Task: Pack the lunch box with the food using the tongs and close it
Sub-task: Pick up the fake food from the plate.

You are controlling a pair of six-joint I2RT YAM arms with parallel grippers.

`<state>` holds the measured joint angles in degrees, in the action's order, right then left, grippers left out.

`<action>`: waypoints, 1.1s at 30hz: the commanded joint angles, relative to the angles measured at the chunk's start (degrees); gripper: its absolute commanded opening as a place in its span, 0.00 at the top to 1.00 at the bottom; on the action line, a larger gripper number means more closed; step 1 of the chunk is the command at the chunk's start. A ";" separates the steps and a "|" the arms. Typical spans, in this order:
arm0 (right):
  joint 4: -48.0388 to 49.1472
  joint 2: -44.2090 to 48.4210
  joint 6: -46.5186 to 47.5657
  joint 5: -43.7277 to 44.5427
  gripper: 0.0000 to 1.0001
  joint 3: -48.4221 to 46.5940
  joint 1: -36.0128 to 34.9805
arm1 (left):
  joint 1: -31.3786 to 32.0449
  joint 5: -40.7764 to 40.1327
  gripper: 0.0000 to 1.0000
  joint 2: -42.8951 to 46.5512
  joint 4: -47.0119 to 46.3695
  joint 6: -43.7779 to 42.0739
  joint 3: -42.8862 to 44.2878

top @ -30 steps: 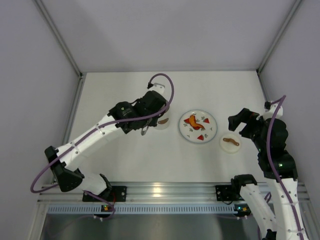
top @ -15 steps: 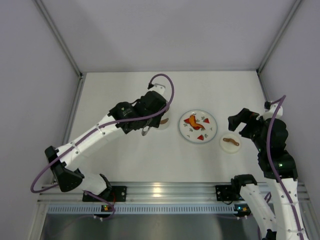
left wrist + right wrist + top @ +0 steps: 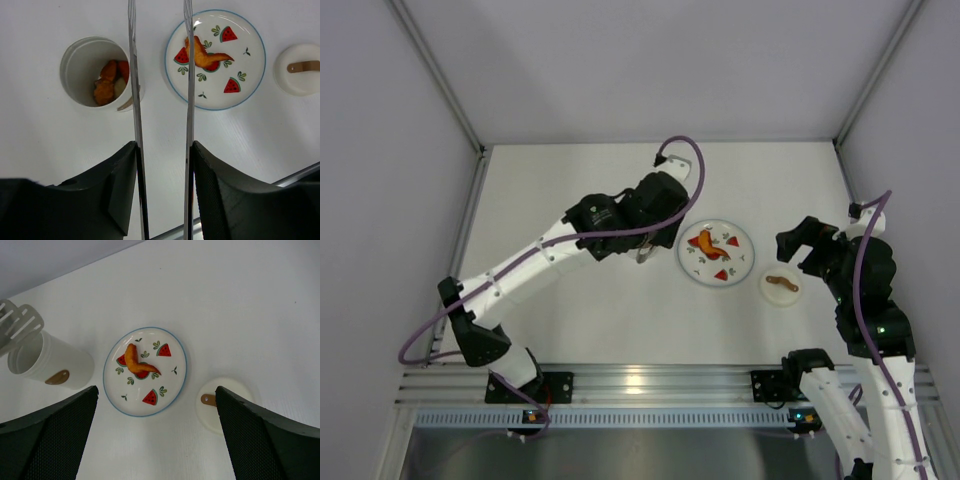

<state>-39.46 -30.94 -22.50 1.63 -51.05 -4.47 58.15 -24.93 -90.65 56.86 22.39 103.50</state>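
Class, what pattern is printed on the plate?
The plate shows red watermelon slices and green sprigs, blue-rimmed; clearest from left wrist.

Bright, even light from overhead fills all three views. The white table (image 3: 620, 310) looks almost washed out, with only faint, soft shadows. A glare patch shines on the metal rail (image 3: 640, 380) at bottom centre. The lunch box (image 3: 75, 62) is shaded grey inside. The wrist views are sharp at centre.

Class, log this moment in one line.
stage: packing | left jaws: part open, holding empty tongs | lunch box: open, food inside | plate: one piece remaining | lid: beside plate | right jaws: open
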 commanded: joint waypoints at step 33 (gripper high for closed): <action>-1.05 1.85 0.97 0.48 0.01 1.12 0.78 | 2.32 4.97 0.49 -22.55 -13.97 8.72 -3.13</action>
<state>-39.92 -29.71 -22.46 1.85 -50.00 -4.47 60.58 -21.34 -112.44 45.25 30.35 100.57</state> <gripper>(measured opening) 0.993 0.514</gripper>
